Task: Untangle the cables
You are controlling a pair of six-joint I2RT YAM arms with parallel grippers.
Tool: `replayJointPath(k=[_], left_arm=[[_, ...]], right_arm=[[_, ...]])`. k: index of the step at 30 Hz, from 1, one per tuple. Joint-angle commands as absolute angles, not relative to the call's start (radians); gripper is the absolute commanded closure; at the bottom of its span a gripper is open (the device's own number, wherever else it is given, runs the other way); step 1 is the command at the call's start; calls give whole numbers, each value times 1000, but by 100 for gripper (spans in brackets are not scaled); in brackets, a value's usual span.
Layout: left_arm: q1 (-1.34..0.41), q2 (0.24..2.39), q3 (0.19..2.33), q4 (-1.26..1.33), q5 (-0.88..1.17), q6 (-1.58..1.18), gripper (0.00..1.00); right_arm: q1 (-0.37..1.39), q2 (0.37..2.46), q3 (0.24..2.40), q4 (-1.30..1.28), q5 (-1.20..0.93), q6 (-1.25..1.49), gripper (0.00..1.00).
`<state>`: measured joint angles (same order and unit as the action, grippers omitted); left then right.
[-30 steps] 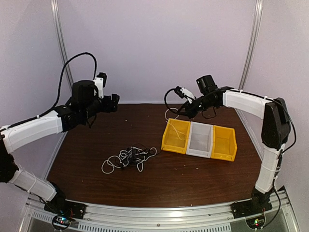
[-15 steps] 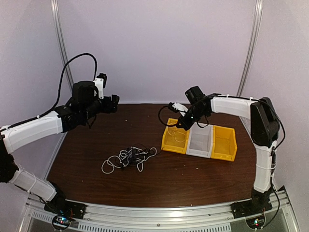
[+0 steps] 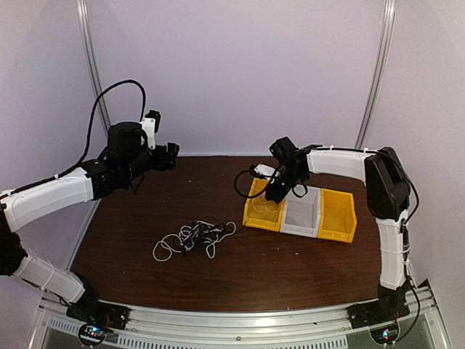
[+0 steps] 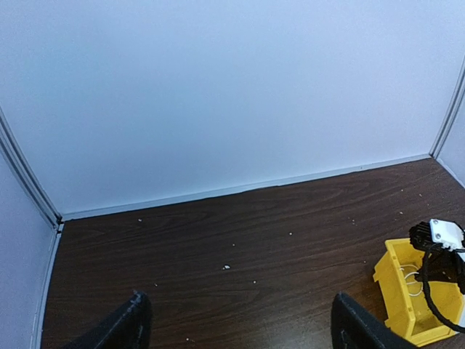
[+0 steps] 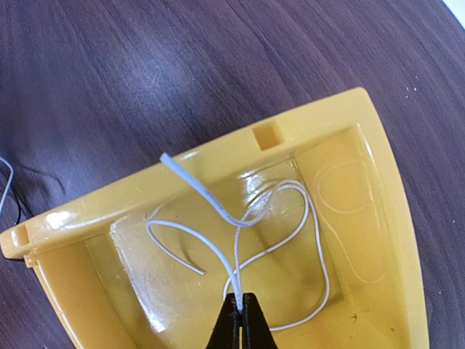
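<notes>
**Right gripper holding white cable over yellow bin, left gripper idle and wide**

Right gripper [image 5: 240, 320] is sitting at bottom centre of the right wrist frame, jaws pinched together on a thin white cable [image 5: 247, 218]. That cable is looping inside the yellow bin [image 5: 349, 131], one loose end sticking up toward the bin's rim at upper left of the loop. In the top view the right gripper [image 3: 275, 190] is hanging over the leftmost bin [image 3: 256, 212], centre right of frame, arm reaching in from the right side.

Three bins are standing in a touching row on the table [image 3: 290, 269]: yellow, white bin [image 3: 301, 215], second yellow bin [image 3: 338, 218].

Left gripper [image 3: 168, 154] is hovering in the upper left of the top view, well above the table, holding nothing. In the left wrist frame its fingertips [image 4: 131, 323] are showing at the bottom edge, spread wide apart, with bare dark wood between them; the yellow bin [image 4: 398, 287] is showing at lower right.

Remaining cables [image 3: 195, 237] are lying as a tangled clump, dark cords mixed with white loops, on the table left of centre in the top view, well apart from both grippers and to the left of the bins. Individual strands in the clump are too small to separate.
</notes>
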<state>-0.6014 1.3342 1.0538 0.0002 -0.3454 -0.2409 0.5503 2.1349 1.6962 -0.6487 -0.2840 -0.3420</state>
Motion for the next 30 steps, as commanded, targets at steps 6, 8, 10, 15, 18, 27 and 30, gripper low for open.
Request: replayJointPath(k=[6,8,10,15,18,27,30], left_arm=[[-601,1308,1046,52,-357,-225,14],[-601,1309,1046,52,-356,-225,14],[-601,1310,1046,52,-353,-224,14],[-601,1313,1048,52,-343,-225,14],[-601,1316,1048,52,-340,-223,13],[-601,1343,1055,40,-330,-223,12],[-601,1377,1152,-122,-322,-288,11]], right_arm=[[557,2109,1727,-697,-267,-344,89],[556,2086,1729,-715,-265,-347,83],[557,2059,1727,-736,-259,-352,80],[558,1986,1706,-770,-260,-365,73],[561,1945,1699,-795,-274,-372,71],[632,1834,1667,-784,-329,-454,70],[682,1812,1667,-786,-377,-512,70]])
